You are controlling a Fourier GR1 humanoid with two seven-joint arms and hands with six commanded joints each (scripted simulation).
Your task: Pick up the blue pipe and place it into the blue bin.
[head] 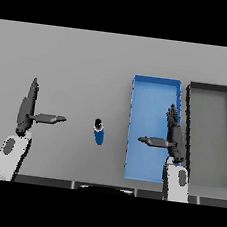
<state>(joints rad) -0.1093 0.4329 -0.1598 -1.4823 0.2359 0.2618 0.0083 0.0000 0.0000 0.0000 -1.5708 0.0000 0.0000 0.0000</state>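
Nearest the camera, the robot's right hand [175, 143] hung over the right wall of the shallow blue rectangular bin [157, 84], fingers straight and thumb spread, holding nothing. Its left hand [26, 111] hovered at the left, equally open and empty. Between them the short blue pipe with a dark end [99, 132] lay on the grey surface [81, 61], just left of the bin and untouched. Judging by this, the nearer right hand should descend over the pipe's middle, closing across its narrow width. A dark grey tray [191, 95] stood beside the bin.
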